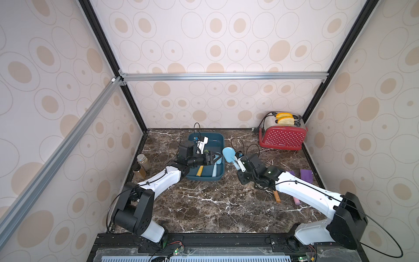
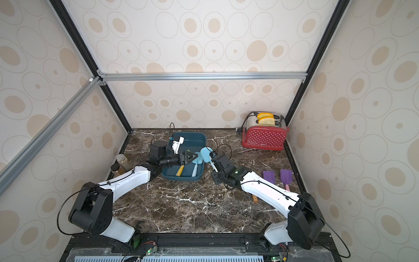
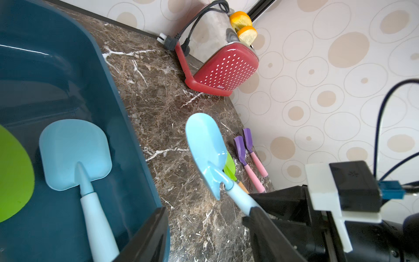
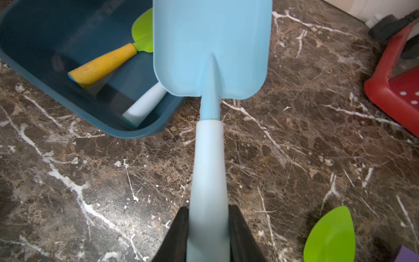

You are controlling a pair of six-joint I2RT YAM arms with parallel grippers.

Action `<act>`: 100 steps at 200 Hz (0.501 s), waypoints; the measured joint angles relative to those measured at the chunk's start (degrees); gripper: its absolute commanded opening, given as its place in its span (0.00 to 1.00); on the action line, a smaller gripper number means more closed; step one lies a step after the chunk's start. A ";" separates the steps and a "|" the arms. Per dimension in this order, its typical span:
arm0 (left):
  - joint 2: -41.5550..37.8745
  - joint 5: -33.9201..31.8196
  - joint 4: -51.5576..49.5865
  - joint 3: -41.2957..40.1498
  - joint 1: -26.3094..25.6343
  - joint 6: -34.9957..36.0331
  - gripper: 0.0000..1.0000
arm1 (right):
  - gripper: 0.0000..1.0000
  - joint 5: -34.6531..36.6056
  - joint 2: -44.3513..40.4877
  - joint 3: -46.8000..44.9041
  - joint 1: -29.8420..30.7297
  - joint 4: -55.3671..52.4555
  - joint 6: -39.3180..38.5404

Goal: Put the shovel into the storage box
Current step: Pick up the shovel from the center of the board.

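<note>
The right fingers point(image 4: 240, 233) clench the blue shovel point(image 4: 210, 52) by its handle above the table point(image 4: 90, 181), blade pointing at the storage box point(image 4: 145, 133) just beside it, while the left fingers point(image 3: 145, 236) gape empty over that box.

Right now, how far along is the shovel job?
Done: a yellow-handled green shovel and a pale blue shovel lie in the storage box. In hand: the right gripper is shut on a third shovel, blue, blade near the box rim, not inside. The left gripper hangs open over the box. Left: drop it in; a loose green shovel and two purple shovels lie on the table.
</note>
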 measured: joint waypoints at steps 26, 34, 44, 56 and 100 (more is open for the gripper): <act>0.00 -0.02 1.84 -0.13 -0.17 -1.22 0.60 | 0.00 -0.33 2.47 2.80 1.99 0.35 -1.38; 0.00 -0.33 2.08 -0.13 -0.15 -1.29 0.59 | 0.00 0.04 2.86 3.37 2.47 0.24 -1.42; 0.00 -0.63 2.23 -0.13 -0.11 -1.33 0.59 | 0.00 0.46 3.19 3.87 2.67 0.02 -1.46; 0.00 -1.01 2.27 -0.13 -0.13 -1.36 0.59 | 0.00 0.94 3.48 4.15 2.89 -0.09 -1.55; -0.72 -2.49 2.19 -1.90 -0.17 -1.22 0.59 | 0.00 2.49 3.54 4.28 3.76 -0.70 -2.36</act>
